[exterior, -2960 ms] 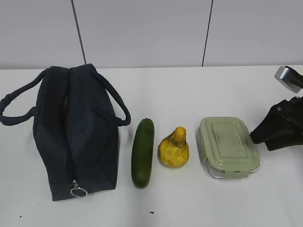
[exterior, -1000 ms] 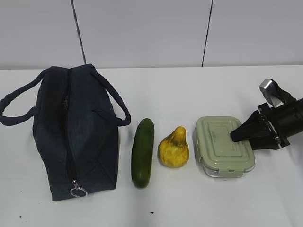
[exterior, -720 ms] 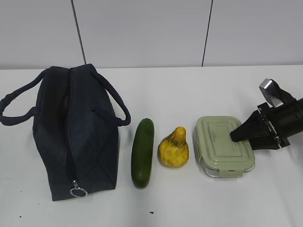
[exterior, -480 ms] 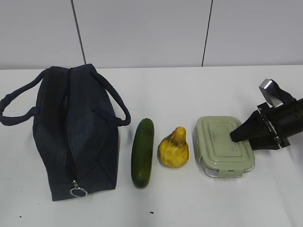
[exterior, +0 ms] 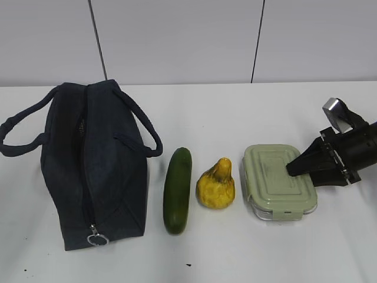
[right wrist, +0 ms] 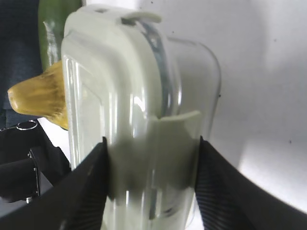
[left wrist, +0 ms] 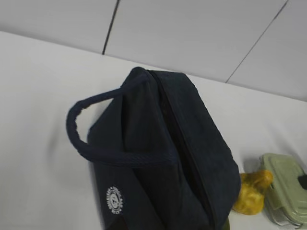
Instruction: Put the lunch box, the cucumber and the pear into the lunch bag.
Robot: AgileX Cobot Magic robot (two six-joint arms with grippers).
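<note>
Lunch box [exterior: 280, 181] lies at the right end of the table's row, beside the pear [exterior: 216, 185] and the cucumber [exterior: 177, 190], its long axis running from near to far, with the lunch bag [exterior: 94, 165] well apart at the left and its zipper open. Right gripper [exterior: 293, 169] reaches in from the right, and in the right wrist view its 2 fingers [right wrist: 86, 191] sit at one edge of the box, apparently gripping it while it rests on the table. Left gripper is out of view above the bag, so I cannot tell its jaws; the right arm is clearly nearer the box.

Bare test-bench setting, likely a lab, plain white table [exterior: 235, 112], pale panelled wall [exterior: 177, 41] with dark seams stood behind
</note>
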